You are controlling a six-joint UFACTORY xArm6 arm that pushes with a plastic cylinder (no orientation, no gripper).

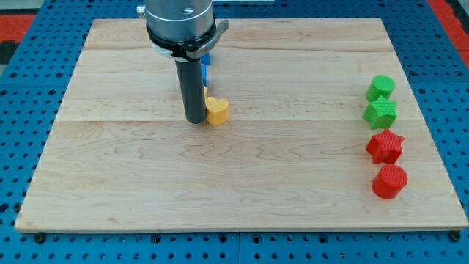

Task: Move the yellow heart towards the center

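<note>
The yellow heart (217,111) lies on the wooden table (242,183), left of the middle and toward the view's top. My tip (196,119) rests touching its left side. I have no jaws, only the rod. A blue block (207,62) peeks out behind the rod. At the view's right stand two green blocks (380,88) (380,114), a red star (385,146) and a red cylinder (389,181).

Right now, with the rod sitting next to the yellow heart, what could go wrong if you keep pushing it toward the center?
1. My tip touches the yellow heart on its left side, slightly low; an off-centre push may spin the heart or let it slip past.
2. A blue block sits behind the rod, mostly hidden; swinging toward the view's top could knock it.
3. Pushing too far right overshoots the centre.
</note>
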